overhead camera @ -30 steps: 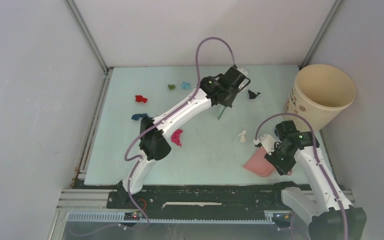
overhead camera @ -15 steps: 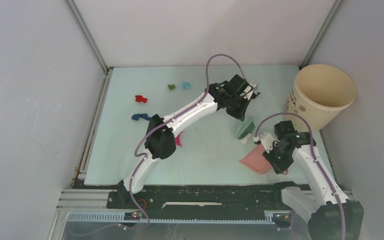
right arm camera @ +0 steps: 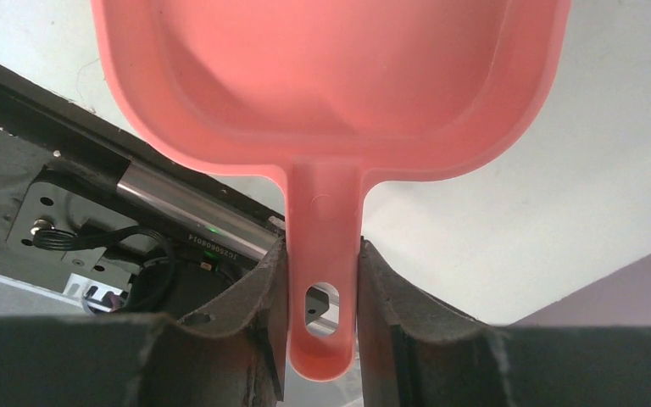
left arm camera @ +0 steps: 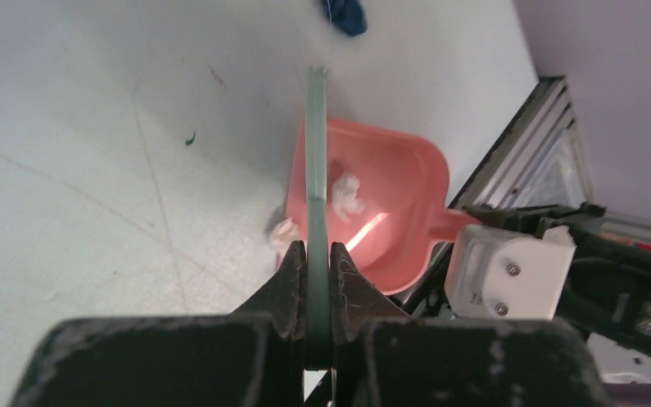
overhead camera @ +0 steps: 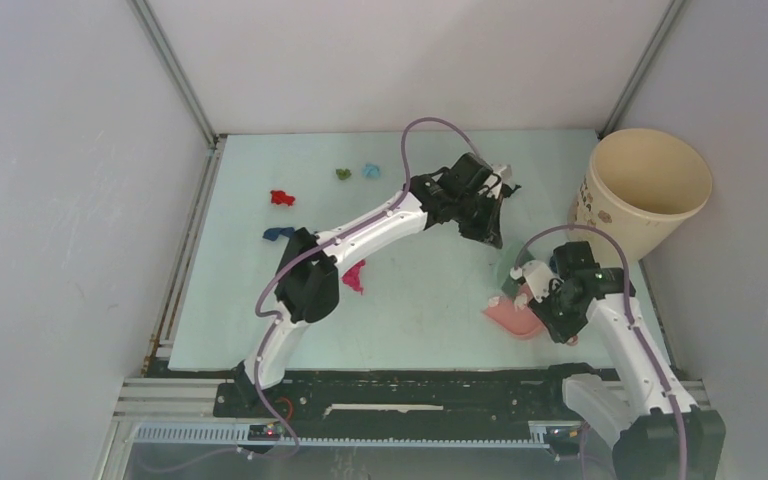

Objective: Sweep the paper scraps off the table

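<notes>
Beyond the left gripper, paper scraps lie in the dustpan.

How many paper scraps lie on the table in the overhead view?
At least 7: a red scrap, a green scrap and a light blue scrap towards the far side; a dark blue scrap and a magenta scrap beside the left arm; a black scrap just behind the left gripper and another dark blue scrap by the right gripper. More may be hidden around the dustpan.
</notes>
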`<state>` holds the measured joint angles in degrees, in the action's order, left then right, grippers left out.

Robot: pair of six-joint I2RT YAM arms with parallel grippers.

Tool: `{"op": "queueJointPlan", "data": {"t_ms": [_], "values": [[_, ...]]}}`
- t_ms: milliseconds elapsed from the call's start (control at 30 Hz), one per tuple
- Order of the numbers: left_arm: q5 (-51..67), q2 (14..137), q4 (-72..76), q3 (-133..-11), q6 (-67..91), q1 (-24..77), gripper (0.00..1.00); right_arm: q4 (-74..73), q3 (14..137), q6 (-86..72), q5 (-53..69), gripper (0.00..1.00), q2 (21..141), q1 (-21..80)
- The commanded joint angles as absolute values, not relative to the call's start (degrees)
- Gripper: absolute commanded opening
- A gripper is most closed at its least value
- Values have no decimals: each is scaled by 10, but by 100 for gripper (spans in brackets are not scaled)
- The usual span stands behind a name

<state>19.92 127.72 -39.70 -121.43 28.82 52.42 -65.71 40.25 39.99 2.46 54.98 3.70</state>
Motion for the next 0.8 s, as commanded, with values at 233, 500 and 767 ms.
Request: {"op": "queueJointPlan", "data": {"t_ms": [233, 500, 767], "values": [[218, 1301, -143, -1242, 458, 513, 0, -717, 402, 416, -23, 0, 467, 12], [219, 1411, 14, -1269, 643, 516, 0, -730, 402, 423, -46, 0, 484, 4], [150, 1404, -91, -1229, 634, 511, 0, -723, 402, 412, -48, 0, 497, -11]]}}
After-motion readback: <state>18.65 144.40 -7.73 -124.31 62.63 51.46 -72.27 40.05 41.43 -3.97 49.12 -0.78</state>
